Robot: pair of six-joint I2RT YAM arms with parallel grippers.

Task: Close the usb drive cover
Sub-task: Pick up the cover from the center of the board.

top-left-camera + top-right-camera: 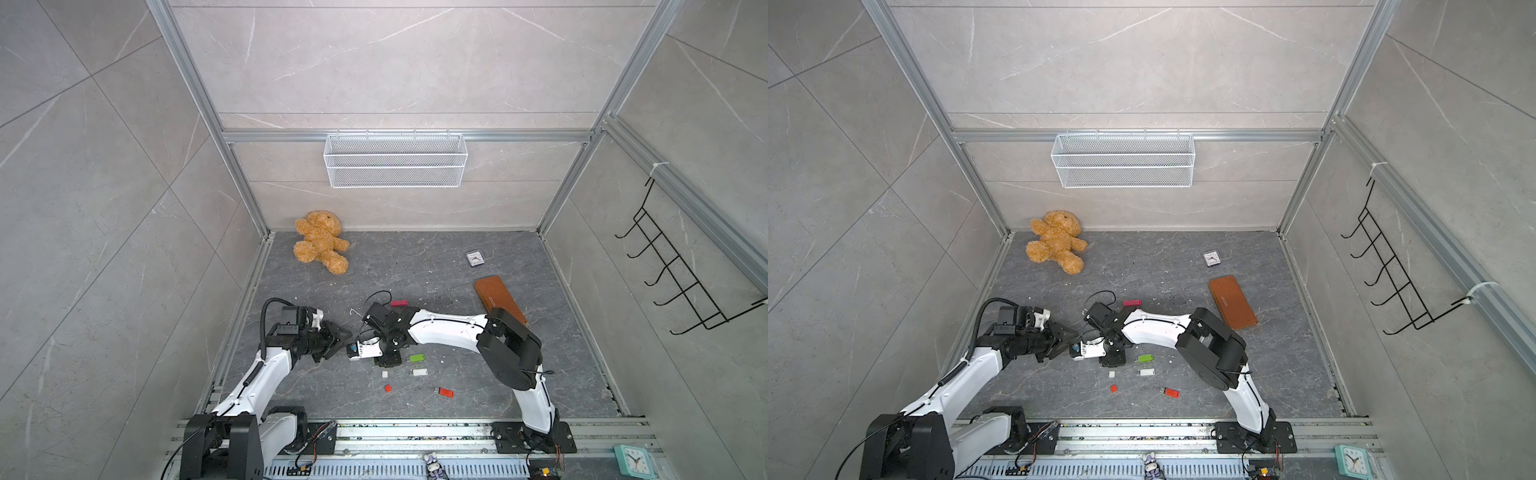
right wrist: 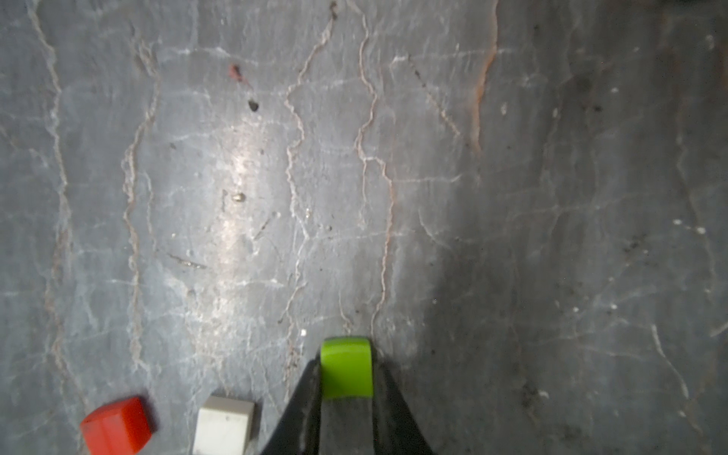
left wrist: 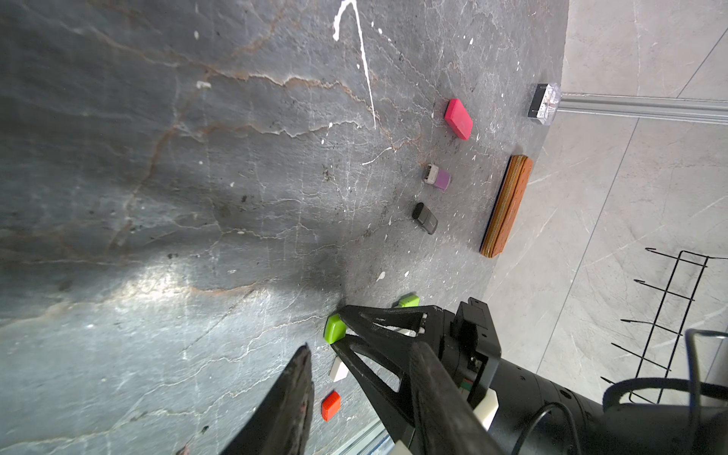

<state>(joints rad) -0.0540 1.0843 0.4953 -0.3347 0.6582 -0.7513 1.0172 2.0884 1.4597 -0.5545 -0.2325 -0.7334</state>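
My right hand (image 2: 346, 364) is clamped narrow on the small lime-green plastic USB cap (image 2: 346, 370), one finger each side, low over the dark grey marbled desk (image 2: 354, 177). Can't tell if the cap is lifted or resting. Both wrist views show that grip cleanly, lower centre of frame. In both top views my wrist covers the fingertips.

The lime-green USB drive body (image 1: 417, 357) lies on the desk just right of the right hand in both top views, apart from the cap. The left wrist view catches only a sliver of it behind my right fingers.

My left hand (image 1: 343, 340) is half spread with nothing in it. It sits left of the right hand, lower centre in the top views.

Right wrist view, lower left: small red plastic cap (image 2: 116, 425) and white plastic cap (image 2: 224, 429), loose, side by side.

Left wrist view only, centre right: pale purple USB drive with bare metal plug (image 3: 436, 177) and black USB drive (image 3: 424, 218). My right arm hides both from above. The pink rectangular USB drive (image 3: 458, 118) shows there and in the top views.

Top views add a white USB drive (image 1: 419, 372) and a red USB drive (image 1: 444, 392), lower centre, plus a tan plush teddy bear (image 1: 322, 243) at centre left.

Containers:
- White wire-mesh basket (image 1: 395, 160) hangs on the back-wall rail, seen in the top views only.
- Brown zip wallet (image 1: 498, 299) lies flat, centre right; its inside is hidden.
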